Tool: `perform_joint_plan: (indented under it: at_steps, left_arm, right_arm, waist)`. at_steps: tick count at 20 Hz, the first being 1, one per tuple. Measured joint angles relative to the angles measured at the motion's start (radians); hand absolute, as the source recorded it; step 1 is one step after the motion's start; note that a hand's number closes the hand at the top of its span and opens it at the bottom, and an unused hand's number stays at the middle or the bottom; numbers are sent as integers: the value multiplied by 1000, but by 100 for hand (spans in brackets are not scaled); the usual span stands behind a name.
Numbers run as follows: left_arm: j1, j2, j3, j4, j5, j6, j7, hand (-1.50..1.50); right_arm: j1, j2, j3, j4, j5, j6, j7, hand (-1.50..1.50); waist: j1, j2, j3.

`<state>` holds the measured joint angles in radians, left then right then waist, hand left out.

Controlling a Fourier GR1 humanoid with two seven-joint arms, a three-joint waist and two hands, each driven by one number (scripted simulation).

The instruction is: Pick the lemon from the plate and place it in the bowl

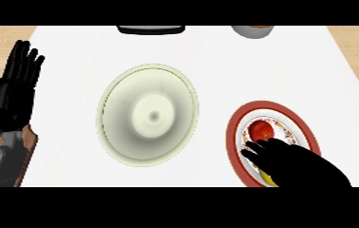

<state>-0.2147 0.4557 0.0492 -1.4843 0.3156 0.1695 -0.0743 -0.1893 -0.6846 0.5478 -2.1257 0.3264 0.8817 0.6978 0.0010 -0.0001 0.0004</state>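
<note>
A wide cream bowl [148, 114] stands in the middle of the white counter. To its right lies a red-rimmed plate [236, 122] with a patterned centre. My right hand [294, 167] reaches over the plate's lower half, its fingers stretched up-left and fairly straight. Only a yellow sliver of the lemon [269, 177] shows under the hand's left edge; the rest is hidden. A red round fruit [261, 129] sits on the plate just beyond the fingertips. My left hand [17, 87] rests open at the view's left edge, fingers up, far from bowl and plate.
A dark flat object [151, 29] sits at the counter's far edge, and a grey cup-like vessel [252, 31] stands to its right. The white counter [210, 61] ends at wooden strips on the left and right.
</note>
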Motion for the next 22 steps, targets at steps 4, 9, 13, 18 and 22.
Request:
perform_joint_plan:
  at_steps: [4, 9, 13, 18, 22]
  left_arm:
    - [1, 7, 29, -6, 0, -27, 18, 0]
    - [-8, -11, 50, 17, -21, -55, 7, 0]
    - [7, -32, 59, 8, -42, -61, 5, 0]
    - [-9, -49, 77, 23, -64, -75, 8, 0]
    - [-8, -67, 83, -5, -86, -68, 34, 0]
  right_arm:
    - [23, -14, -24, 71, 109, -21, -134, -150]
    - [19, 23, -28, 170, 218, -57, -269, -150]
    - [50, 30, -34, 191, 277, -77, -358, -150]
    - [47, 74, -23, 254, 366, -88, -429, -150]
    - [62, 107, -16, 304, 439, -109, -465, -150]
  waist:
    - [0, 0, 0]
    - [1, 0, 0]
    - [-1, 0, 0]
    - [0, 0, 0]
    - [0, 0, 0]
